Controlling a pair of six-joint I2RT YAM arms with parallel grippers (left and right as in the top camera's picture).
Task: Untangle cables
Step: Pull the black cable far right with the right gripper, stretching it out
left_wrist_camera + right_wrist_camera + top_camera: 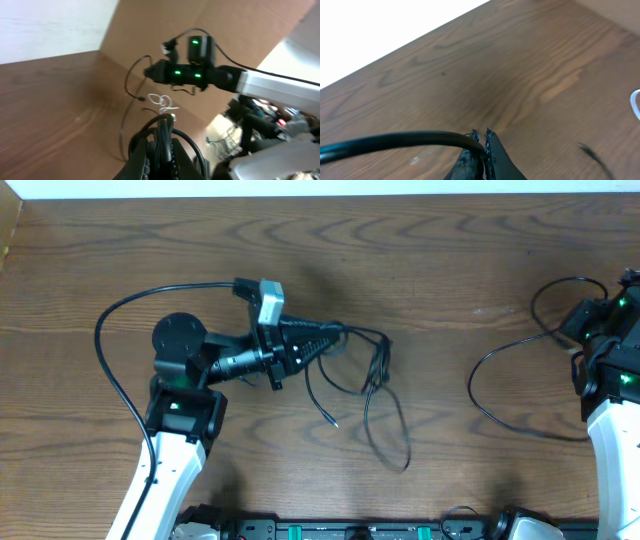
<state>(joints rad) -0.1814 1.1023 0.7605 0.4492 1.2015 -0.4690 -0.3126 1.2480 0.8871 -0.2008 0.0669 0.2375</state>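
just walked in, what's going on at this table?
Cable untangling. The left arm has its jaws shut on a tangle of thin black cords in the middle of the brown wooden table. The right arm, at the right edge, has its jaws shut on another thin black cable lying in a loose loop. Tangle not undone yet.

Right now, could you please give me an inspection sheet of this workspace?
Surface: wooden table, bare wood.
Job's things: tangle of thin black cords mid-table, white cord near the right arm; one black cord leads right.
Clutter: nothing seen.
Grippers: left gripper shut on the tangle; right gripper shut on the black cord.
Cables: thick arm cable arcs beside the left arm.
Surroundings: brown panel beyond the table.
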